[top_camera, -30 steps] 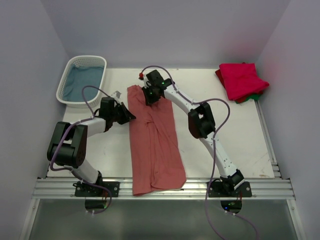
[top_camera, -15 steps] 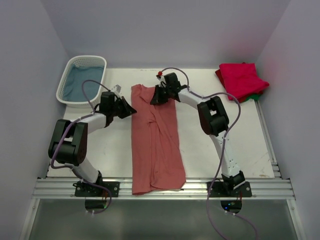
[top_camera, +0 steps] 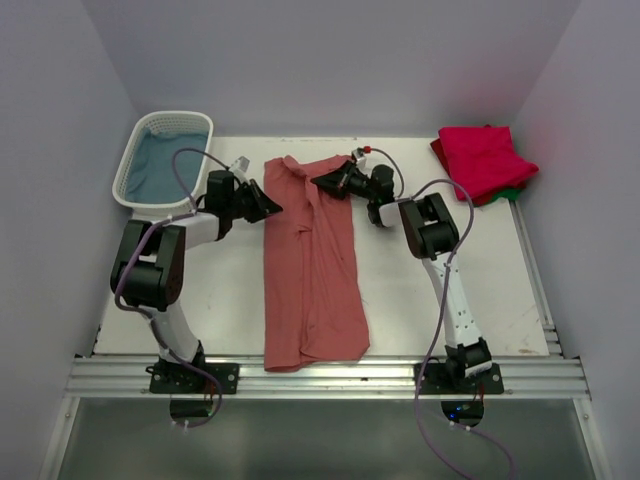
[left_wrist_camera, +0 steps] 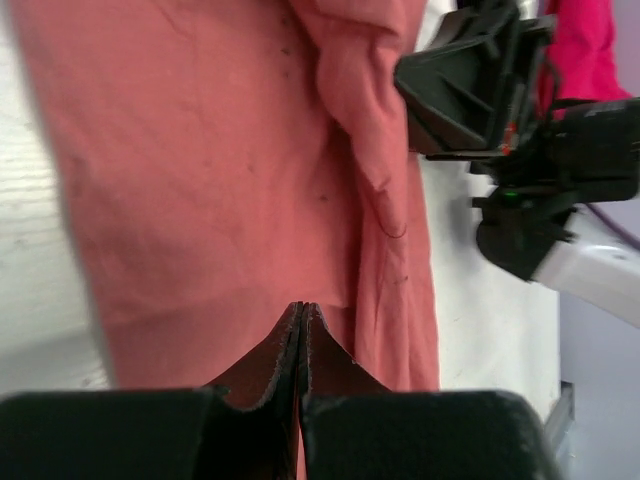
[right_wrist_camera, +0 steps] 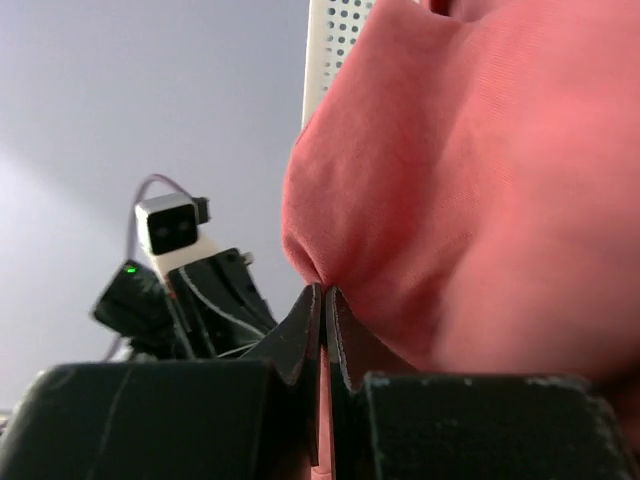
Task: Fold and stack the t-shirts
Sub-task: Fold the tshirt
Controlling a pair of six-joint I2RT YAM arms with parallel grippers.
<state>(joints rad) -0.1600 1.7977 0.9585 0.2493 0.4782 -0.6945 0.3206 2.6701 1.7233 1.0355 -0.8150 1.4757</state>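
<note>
We hold the salmon-red shirt [top_camera: 312,280] near the middle of its far end, only the right gripper [top_camera: 318,182] clamped onto cloth, seemingly tight.

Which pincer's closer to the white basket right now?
Left. The left pincer sits just right of the basket, at the left edge of the salmon shirt; the right pincer is farther off, near the middle of the shirt's far end.
</note>
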